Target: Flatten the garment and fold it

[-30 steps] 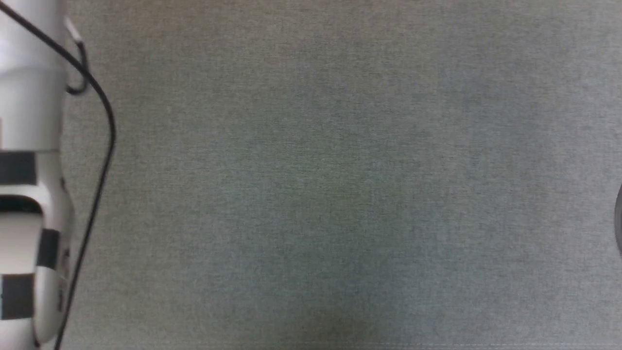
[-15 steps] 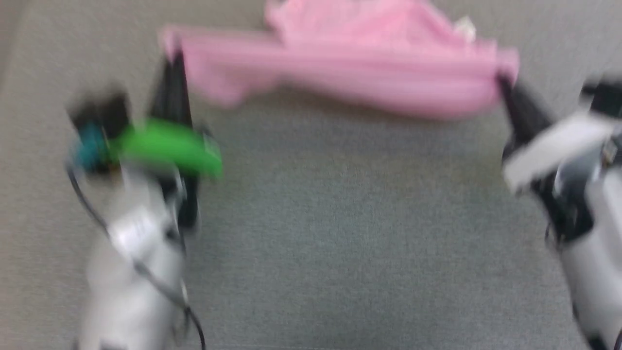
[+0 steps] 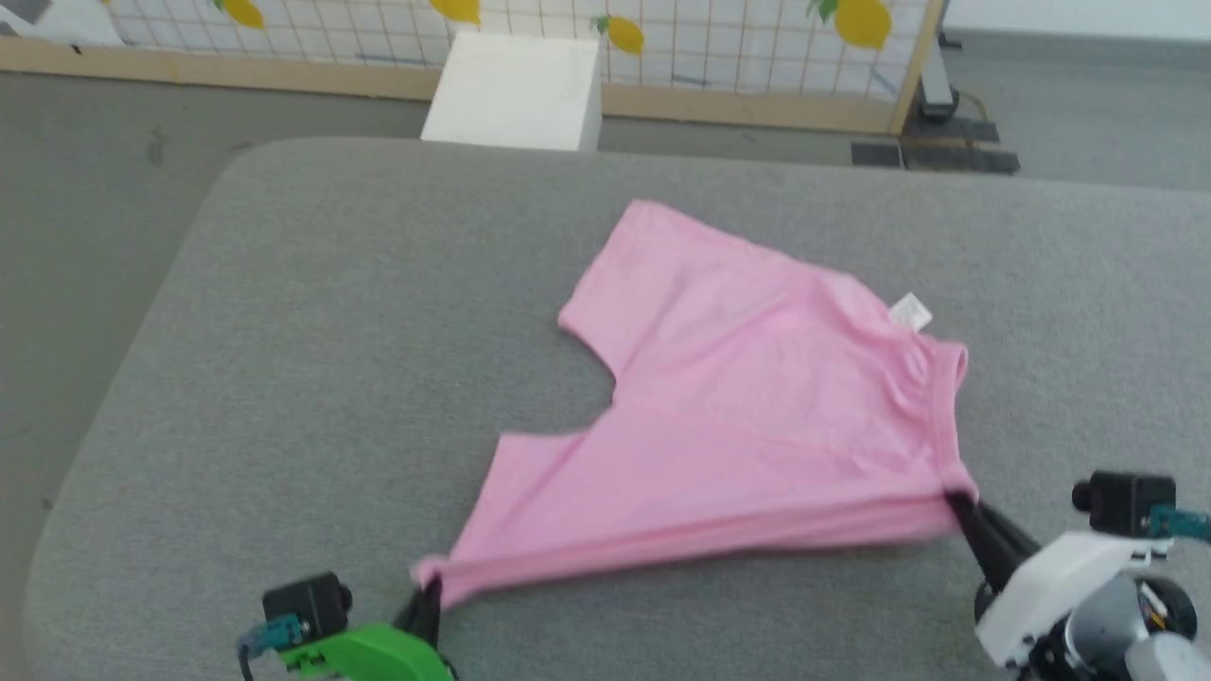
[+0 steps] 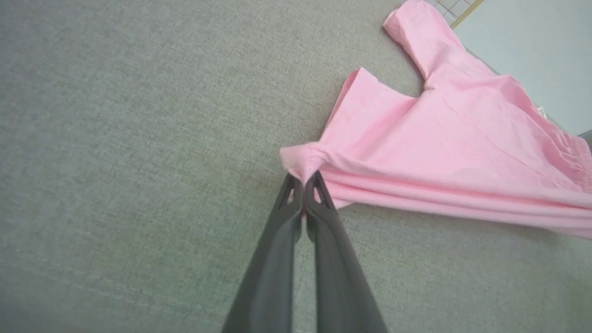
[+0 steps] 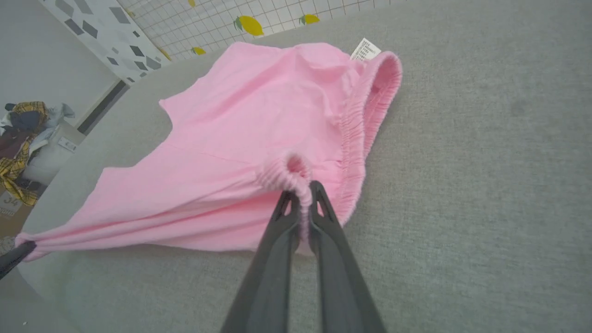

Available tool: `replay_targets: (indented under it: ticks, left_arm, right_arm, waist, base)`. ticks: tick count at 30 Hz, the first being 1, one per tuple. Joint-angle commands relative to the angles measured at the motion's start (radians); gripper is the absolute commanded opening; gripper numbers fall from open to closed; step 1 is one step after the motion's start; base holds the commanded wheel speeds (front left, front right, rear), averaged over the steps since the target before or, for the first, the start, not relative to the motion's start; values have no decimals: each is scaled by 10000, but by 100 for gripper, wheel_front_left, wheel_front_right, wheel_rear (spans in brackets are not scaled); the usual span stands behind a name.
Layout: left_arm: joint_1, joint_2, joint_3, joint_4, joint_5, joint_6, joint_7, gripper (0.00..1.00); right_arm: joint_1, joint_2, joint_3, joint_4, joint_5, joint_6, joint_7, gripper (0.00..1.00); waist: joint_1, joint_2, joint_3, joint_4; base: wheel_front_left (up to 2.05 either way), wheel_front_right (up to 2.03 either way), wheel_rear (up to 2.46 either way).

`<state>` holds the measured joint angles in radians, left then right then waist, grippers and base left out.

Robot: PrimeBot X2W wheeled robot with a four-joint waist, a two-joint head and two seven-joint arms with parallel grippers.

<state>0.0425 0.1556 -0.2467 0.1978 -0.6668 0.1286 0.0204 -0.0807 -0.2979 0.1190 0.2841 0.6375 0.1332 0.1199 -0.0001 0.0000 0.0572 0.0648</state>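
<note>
I am looking at the garment (image 3: 757, 416), pink shorts lying spread across the middle of the grey desk (image 3: 331, 331). The far leg and the white label (image 3: 910, 312) are resting on the desk's fabric top, while the near edge is being pulled into a straight, ridged line. That line is running between my two hands. The left hand (image 4: 303, 182) is pinching the hem corner of the near leg, fingers closed tight on a bunched tuft of cloth. The right hand (image 5: 300, 194) is clamping a loop of the gathered waistband (image 5: 356, 152) at its near end. I am gripping opposite ends of one side like this, I judge, so that the tension is drawing the creases out and the shorts are lying flat before any fold. The near edge seems to be riding just above the desk, though I am not able to tell for certain. Beyond the desk, a white box (image 3: 516, 90) and a lemon-printed grid panel (image 3: 757, 47) are standing well apart from the work.
</note>
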Motion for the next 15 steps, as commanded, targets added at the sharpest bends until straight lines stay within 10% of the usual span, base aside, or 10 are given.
replay_targets:
  ticks: [1,9,15]
  left_arm:
    - [439,325,59,-90,-129,277,486,0]
    - [1759,691,-226,-1333,-787,1232,3168,0]
    - [1284,736,-50,-2488,-644,1137,2717,0]
  right_arm:
    - [317,-111,-292,-84,-99,-25,252,0]
    - [1601,173,-791,-690,0,-25,2912,0]
    - [1494,521,-1427,-1633,-388,-25,3425,0]
  waist:
    - [1,0,-542,418]
    - [1,0,-561,377]
    - [1,0,-159,210]
  base:
    - [0,0,0]
    - [0,0,0]
    - [0,0,0]
